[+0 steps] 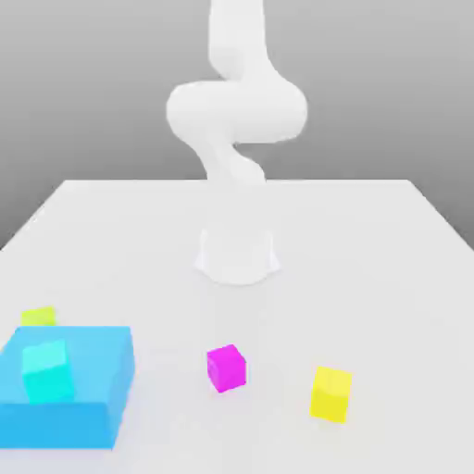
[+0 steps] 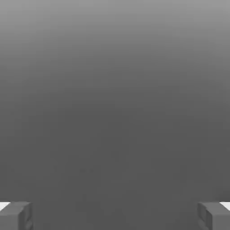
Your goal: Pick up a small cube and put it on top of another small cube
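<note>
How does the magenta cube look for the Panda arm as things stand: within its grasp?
Probably yes: the magenta cube sits apart from the yellow cube and the blue block, and the hand is open and empty, though reach is hard to judge.

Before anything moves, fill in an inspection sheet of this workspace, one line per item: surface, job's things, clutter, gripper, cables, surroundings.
Surface: pale table, flat
Job's things: magenta cube and yellow cube stand apart on the table; cyan cube rests on the blue block; yellow-green cube lies behind that block, partly hidden; which two are meant, cannot tell
Clutter: large blue block at the exterior view's left
Gripper: open, nothing between the fingers
Cables: nothing seen
Surroundings: plain grey background; white arm mounted on the table, beyond the cubes
</note>
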Controlling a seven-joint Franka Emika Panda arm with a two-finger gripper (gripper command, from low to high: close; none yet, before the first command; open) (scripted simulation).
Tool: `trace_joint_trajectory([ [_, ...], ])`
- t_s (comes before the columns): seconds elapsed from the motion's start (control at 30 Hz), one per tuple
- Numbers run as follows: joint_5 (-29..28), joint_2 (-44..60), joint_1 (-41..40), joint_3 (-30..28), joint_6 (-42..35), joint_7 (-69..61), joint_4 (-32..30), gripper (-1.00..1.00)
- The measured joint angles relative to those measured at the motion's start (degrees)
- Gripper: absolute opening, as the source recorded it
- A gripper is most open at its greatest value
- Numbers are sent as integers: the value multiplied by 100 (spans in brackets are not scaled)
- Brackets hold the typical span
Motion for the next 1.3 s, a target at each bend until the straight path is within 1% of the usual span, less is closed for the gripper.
trace_joint_trajectory([
  [0.4,-407,2283,155,-392,1824,-1294,-2003,0],
  [0.53,-334,3201,255,-593,2547,-1965,-2754,0],
  [0.6,-85,3795,322,-645,3007,-2468,-3126,0],
  [0.67,180,4297,313,-547,3400,-2762,-3198,0],
  [0.73,381,4733,139,-337,3749,-2927,-3156,0],
  [0.87,508,5567,-176,-6,4428,-3045,-3015,0],
  [0.9,511,5694,-208,24,4531,-3053,-2992,-100],
  [1.13,493,5686,-229,42,4519,-3036,-2994,-100],
  [1.3,316,4782,-96,-131,3787,-2893,-3163,-100],
])
